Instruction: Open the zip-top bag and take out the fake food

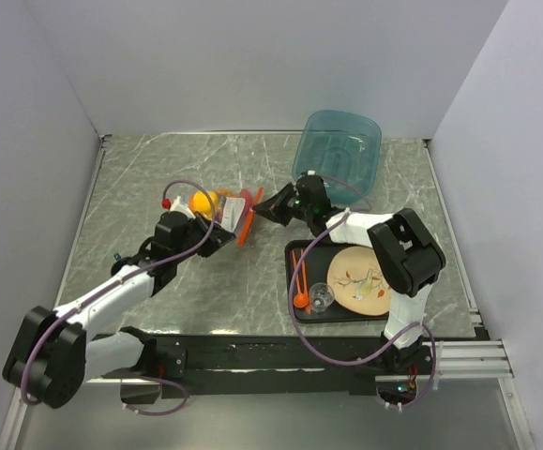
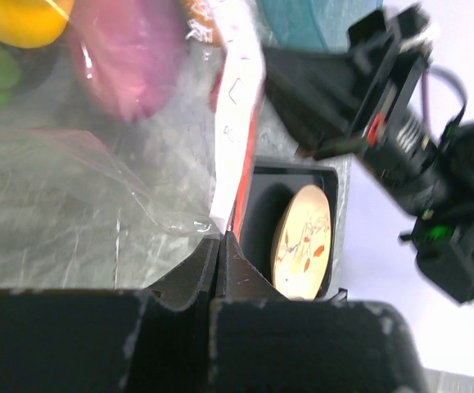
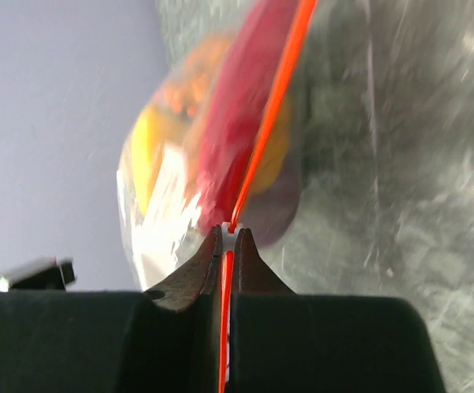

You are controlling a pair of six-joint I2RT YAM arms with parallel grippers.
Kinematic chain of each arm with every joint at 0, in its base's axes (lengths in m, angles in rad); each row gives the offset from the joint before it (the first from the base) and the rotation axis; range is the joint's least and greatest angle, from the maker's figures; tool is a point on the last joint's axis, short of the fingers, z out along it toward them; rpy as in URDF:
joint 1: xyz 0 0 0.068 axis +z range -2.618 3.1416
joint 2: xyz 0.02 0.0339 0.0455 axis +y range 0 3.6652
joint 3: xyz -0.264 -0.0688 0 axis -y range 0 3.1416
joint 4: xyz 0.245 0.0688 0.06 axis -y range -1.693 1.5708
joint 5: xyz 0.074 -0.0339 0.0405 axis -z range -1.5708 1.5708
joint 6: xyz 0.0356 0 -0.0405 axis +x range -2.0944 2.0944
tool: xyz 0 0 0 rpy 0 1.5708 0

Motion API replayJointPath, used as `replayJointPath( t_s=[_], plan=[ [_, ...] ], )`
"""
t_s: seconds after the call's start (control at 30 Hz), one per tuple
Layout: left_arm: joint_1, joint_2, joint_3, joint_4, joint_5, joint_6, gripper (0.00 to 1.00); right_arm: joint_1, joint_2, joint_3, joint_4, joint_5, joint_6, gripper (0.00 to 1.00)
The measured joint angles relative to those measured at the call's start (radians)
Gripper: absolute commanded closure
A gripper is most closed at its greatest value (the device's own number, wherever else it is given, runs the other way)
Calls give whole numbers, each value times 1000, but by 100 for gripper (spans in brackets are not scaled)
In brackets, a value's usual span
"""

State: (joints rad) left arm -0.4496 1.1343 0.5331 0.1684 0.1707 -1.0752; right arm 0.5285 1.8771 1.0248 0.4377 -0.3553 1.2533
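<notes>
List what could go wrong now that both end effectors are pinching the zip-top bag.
1. The left end effector and right end effector each pinch only a thin edge of the zip-top bag; pulling apart may let it slip out.
2. Either one may be clamping both lips together, so the seal might not part.
3. The blue tub stands just behind the right end effector; drawing back could knock it.

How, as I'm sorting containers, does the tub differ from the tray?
The tub is translucent blue, the tray black. The tub is deep, the tray shallow. The tray holds a plate and a glass; nothing shows in the tub. Both sit on the table's right half.
</notes>
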Motion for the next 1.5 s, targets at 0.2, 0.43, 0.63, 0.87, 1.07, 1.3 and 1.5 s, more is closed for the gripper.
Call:
replayJointPath(
  t_s=[0.2, 0.43, 0.63, 0.87, 1.07, 1.3, 1.5],
  plan=[
    [0, -116, -27, -98, 2, 18, 99, -47, 0, 105, -109, 40, -82, 100],
    [-2, -238, -29, -230, 2, 46, 99, -57, -2, 237, -234, 101, -192, 100],
    [-2, -286, -27, -323, 14, 63, 99, -57, -22, 312, -347, 137, -272, 100],
    [-2, -342, 5, -366, 23, 65, 96, -46, -50, 418, -488, 151, -356, 100],
    [-4, -354, 47, -439, 45, 93, 58, -37, -61, 478, -575, 188, -391, 100],
    [-4, -357, 143, -566, 30, 156, 53, 25, -97, 540, -652, 262, -428, 100],
    [-4, -257, 339, -610, -26, 249, 52, 96, -123, 549, -674, 270, -433, 100]
  ],
)
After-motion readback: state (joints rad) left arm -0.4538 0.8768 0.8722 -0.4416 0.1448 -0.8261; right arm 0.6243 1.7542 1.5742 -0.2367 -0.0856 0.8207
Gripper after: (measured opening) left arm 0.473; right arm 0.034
